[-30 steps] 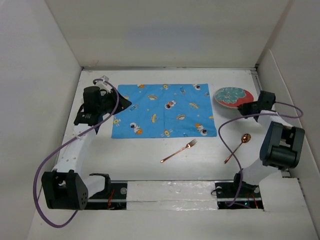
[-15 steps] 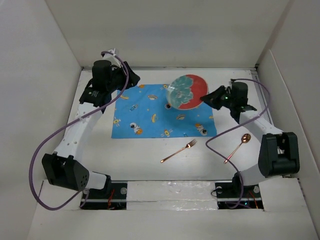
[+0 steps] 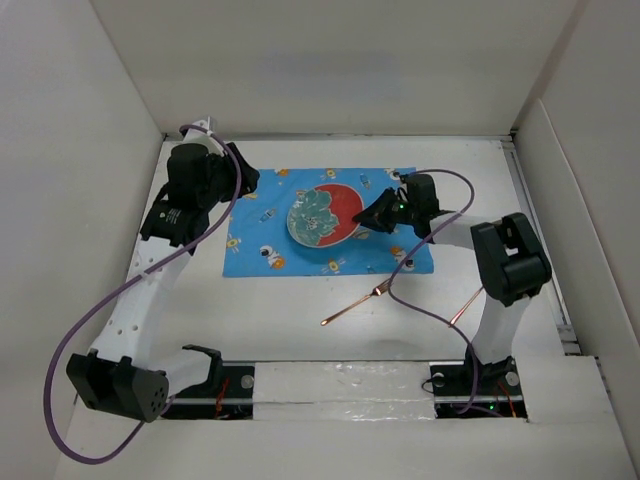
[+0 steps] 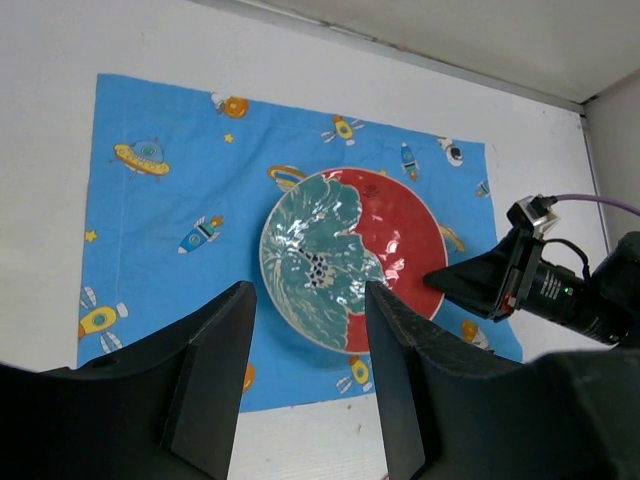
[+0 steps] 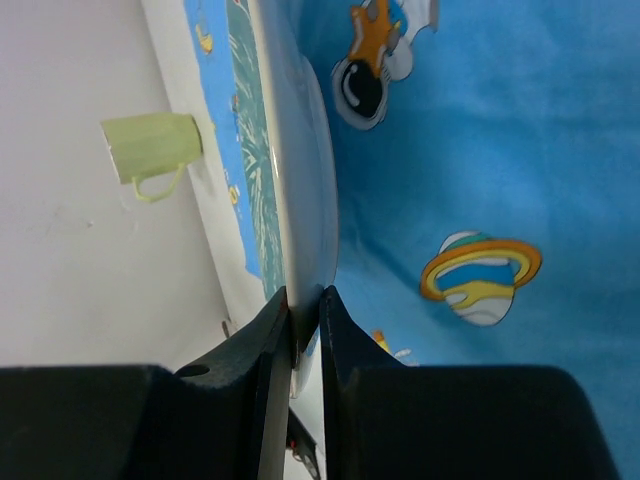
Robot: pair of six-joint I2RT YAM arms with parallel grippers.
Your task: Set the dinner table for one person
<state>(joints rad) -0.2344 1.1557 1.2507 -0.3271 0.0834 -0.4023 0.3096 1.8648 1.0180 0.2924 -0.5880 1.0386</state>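
A red and teal plate hangs over the middle of the blue cartoon mat on the white dinner table. My right gripper is shut on the plate's right rim; in the right wrist view the thin rim sits pinched between the gripper's two fingers. Whether the plate touches the mat I cannot tell. My left gripper hovers by the mat's far left corner, open and empty. In its wrist view it looks down on the plate and the right gripper.
A copper fork lies on the table in front of the mat. A copper spoon lies to its right, partly behind the right arm. A pale green cup shows in the right wrist view. White walls enclose the table.
The right arm carried the plate from the far right of the table leftward to over the mat's middle. The left arm swung toward the back, and its jaws opened wider.
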